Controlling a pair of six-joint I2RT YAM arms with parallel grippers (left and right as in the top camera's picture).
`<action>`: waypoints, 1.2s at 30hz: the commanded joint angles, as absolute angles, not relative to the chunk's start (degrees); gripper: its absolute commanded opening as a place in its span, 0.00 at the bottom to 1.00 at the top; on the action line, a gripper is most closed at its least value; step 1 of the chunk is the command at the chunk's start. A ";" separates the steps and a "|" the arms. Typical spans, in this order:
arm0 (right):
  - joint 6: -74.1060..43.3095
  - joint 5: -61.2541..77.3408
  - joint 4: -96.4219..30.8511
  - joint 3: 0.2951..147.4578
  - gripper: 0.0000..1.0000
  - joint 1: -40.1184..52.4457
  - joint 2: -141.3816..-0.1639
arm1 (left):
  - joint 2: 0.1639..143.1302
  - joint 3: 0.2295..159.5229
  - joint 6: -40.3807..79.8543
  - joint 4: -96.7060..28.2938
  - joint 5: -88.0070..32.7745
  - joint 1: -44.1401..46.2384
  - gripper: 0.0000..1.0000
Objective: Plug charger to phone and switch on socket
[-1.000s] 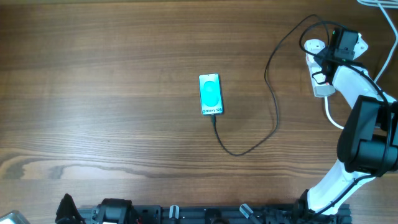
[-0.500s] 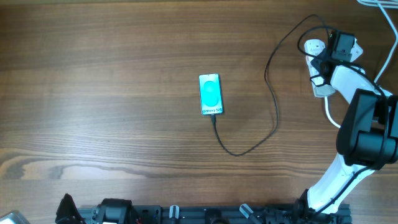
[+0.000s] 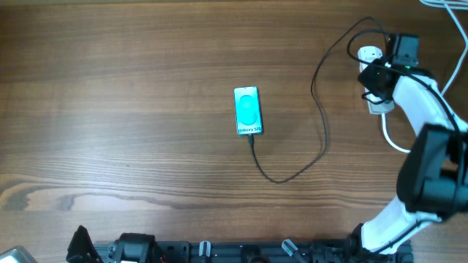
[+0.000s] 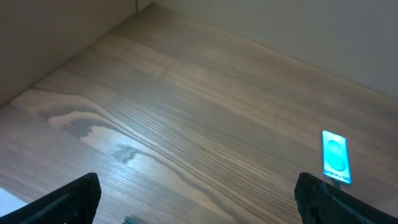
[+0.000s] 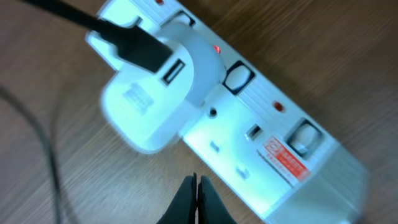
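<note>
My right gripper (image 5: 197, 186) pointing at socket (image 5: 264, 140), white adapter (image 5: 146, 106) blocking one end; charger (image 3: 320, 117) looping across table (image 3: 110, 109) between socket and phone (image 3: 248, 111); open wood stretching left of phone.

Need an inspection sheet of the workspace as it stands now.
Surface: wooden table, no spills seen.
Job's things: phone face up mid-table, screen lit; socket at far right, white adapter plugged in.
Clutter: nothing seen.
Tools: left tool open over bare table; right tool shut above the socket, contact cannot be told.
Cables: charger runs from the adapter to the phone's text end; white cord leaves the socket.
Surroundings: pale wall beyond the table.
</note>
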State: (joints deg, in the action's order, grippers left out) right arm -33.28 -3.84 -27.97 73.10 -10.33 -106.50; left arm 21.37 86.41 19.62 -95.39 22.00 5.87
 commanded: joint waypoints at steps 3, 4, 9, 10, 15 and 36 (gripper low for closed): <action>-33.06 -2.61 -32.05 73.03 0.05 -10.33 -96.40 | 19.20 86.08 20.21 -94.45 20.18 6.02 1.00; -33.06 -2.63 -32.88 73.03 0.05 -10.11 -94.21 | 18.15 86.08 20.21 -94.35 19.51 6.39 1.00; -33.10 -2.39 -34.44 73.01 0.04 -8.08 -86.00 | 9.13 86.08 20.18 -94.32 19.11 7.97 1.00; -33.17 -2.42 -34.92 73.01 0.05 -7.44 -84.68 | 7.35 86.08 20.18 -94.32 19.11 8.05 1.00; -33.01 -2.46 -36.95 73.01 0.04 -3.53 -80.49 | 0.40 88.03 20.21 -95.59 19.11 8.14 1.00; -31.64 -2.66 -40.51 73.01 0.04 -1.13 -70.00 | 0.34 42.06 34.76 -42.24 22.98 8.16 1.00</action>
